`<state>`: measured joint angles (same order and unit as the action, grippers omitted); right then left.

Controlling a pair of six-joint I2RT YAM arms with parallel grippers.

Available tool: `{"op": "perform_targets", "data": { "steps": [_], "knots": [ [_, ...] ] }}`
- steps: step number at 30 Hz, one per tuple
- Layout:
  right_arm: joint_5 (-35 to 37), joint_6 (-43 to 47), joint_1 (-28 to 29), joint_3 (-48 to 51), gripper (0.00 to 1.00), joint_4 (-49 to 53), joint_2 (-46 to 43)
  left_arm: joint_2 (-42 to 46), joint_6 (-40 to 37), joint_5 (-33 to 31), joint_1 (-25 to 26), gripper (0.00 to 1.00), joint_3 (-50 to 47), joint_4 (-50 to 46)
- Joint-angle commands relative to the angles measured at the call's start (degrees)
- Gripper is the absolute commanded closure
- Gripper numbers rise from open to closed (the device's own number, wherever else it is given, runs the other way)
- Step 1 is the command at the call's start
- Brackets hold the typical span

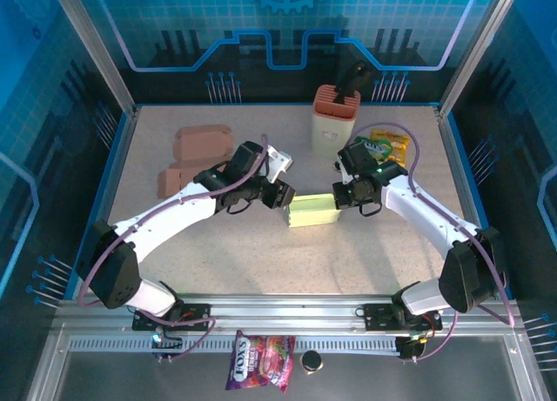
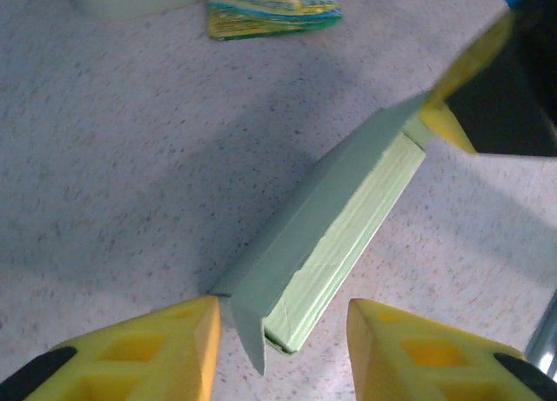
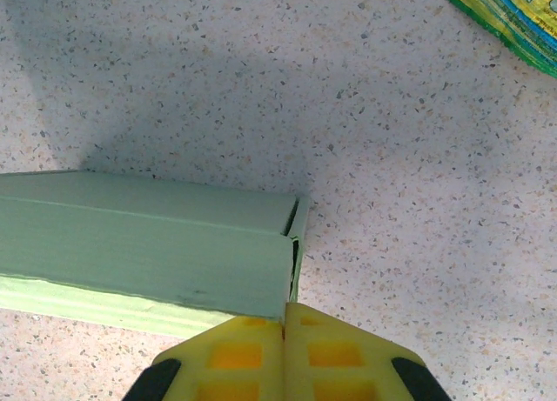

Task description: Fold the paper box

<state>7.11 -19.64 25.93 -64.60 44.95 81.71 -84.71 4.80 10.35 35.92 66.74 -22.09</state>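
The green box (image 1: 313, 213) is held up above the middle of the table (image 1: 261, 270), between both arms. The left gripper (image 2: 280, 318) is released, its yellow fingers (image 2: 157, 349) apart and straddling the box's near end. The right gripper (image 3: 285, 318) is clenched, tips holding the box by its end corner

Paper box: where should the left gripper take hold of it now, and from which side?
Take the paper box by its left end, coming in along its length from the left. It is long and narrow, so that end fits between the fingers of the open left gripper, which flank it. The shut right gripper sits at the other end, so I'd keep clear there.
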Motion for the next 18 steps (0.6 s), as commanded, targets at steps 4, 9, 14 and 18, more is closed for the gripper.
{"op": "perform_targets", "data": {
  "steps": [4,9,14,18],
  "knots": [
    [0.21,-1.72,1.09,-1.47,1.0,1.53,1.52,-1.41,4.56,1.99,-0.45,0.61,4.81,-15.96],
    [0.09,-1.65,1.22,-1.66,1.0,1.65,1.17,-4.96,2.26,1.04,-0.31,0.63,8.1,-18.37],
    [0.02,-1.72,1.23,-2.0,1.0,1.94,0.82,-8.28,-1.06,0.61,1.11,0.62,10.3,-18.87],
    [-0.09,-1.62,1.23,-2.12,1.0,2.0,0.73,-10.45,-2.36,-1.38,1.34,0.62,11.62,-19.3]
  ]
}}
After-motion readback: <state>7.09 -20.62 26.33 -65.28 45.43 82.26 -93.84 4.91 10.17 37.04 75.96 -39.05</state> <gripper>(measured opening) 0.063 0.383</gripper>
